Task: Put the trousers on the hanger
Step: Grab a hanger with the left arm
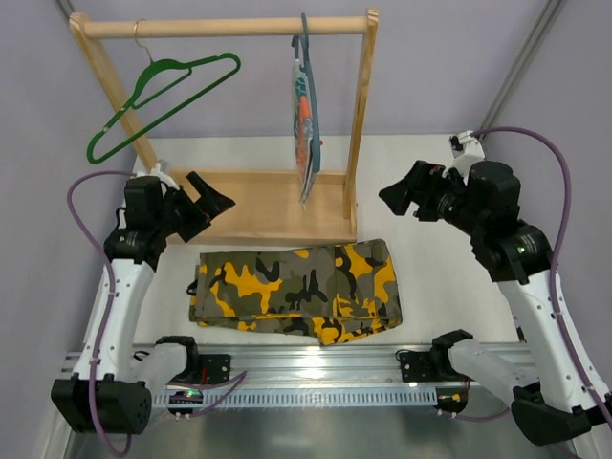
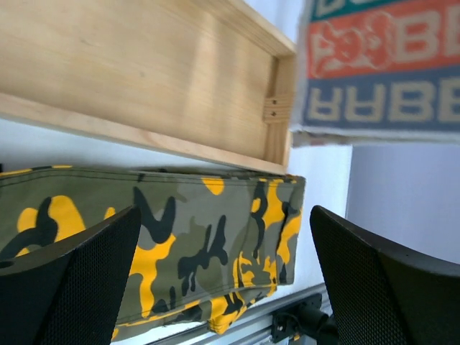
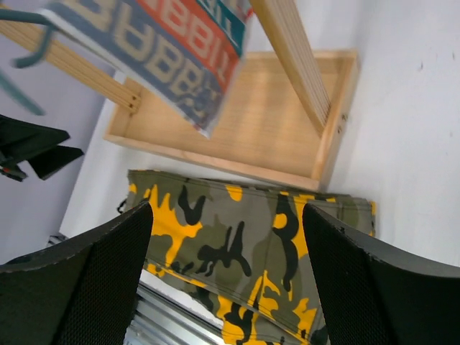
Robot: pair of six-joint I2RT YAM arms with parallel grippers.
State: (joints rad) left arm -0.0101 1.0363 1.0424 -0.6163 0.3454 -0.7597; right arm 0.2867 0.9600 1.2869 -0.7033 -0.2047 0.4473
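The camouflage trousers (image 1: 296,290) lie folded flat on the table in front of the wooden rack; both wrist views show them too, trousers (image 2: 194,237) and trousers (image 3: 244,237). The green hanger (image 1: 158,100) hangs tilted from the rack's top rail at the left. My left gripper (image 1: 206,203) hovers open above the table, near the left part of the trousers, holding nothing. Right of the trousers my right gripper (image 1: 402,191) is raised and open, empty as well. Seen from each wrist, the fingers frame the trousers from above without touching them.
The wooden rack (image 1: 277,206) has a tray base and a top rail (image 1: 225,27). A striped orange-teal cloth (image 1: 304,124) on a grey-blue hanger hangs at the rail's right end. A metal rail (image 1: 306,368) runs along the near table edge.
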